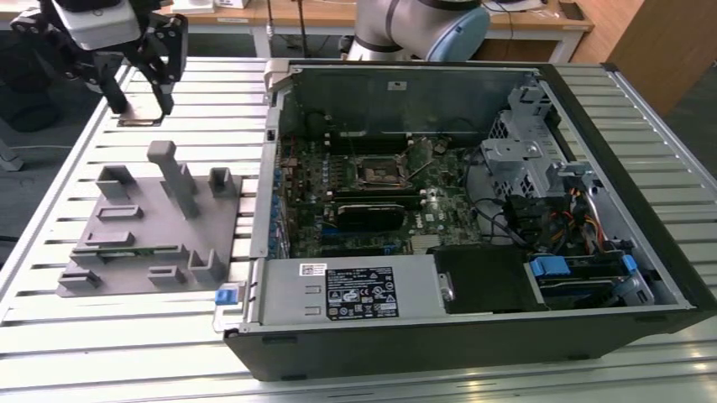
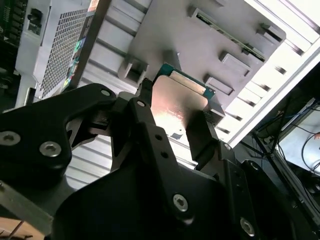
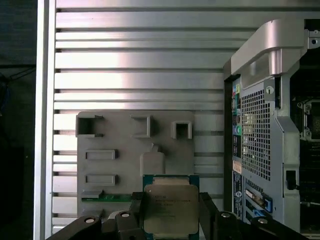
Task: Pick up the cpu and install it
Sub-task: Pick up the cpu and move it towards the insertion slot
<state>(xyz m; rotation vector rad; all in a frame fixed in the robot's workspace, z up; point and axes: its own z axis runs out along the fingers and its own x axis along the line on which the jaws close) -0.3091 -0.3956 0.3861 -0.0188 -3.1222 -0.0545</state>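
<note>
cpu — pinched by two opposite edges between the black fingers of the gripper, jaws drawn in to just the chip's width. Pale metal top turned toward the camera in the first wrist view, with a thin green board edge around it. Same grip in the second wrist view, seen aslant, with a warm sheen on the metal face.

In the exterior view, up at about ten o'clock, hanging over the slatted metal table. Apart from the grey fixture, which lies flat on the table at roughly eight o'clock. Several upright posts and shallow pockets on that fixture, plus a narrow green strip lodged along one edge.

From centre out to three o'clock in the exterior view, an open computer case lying on its side, well apart from the held chip. Inside it a motherboard; near the board's middle a black square socket frame with a metal rim, and just beside it, toward six o'clock, a larger black rectangular module. Nothing of the gripper inside the case — chip not yet at the socket.
</note>
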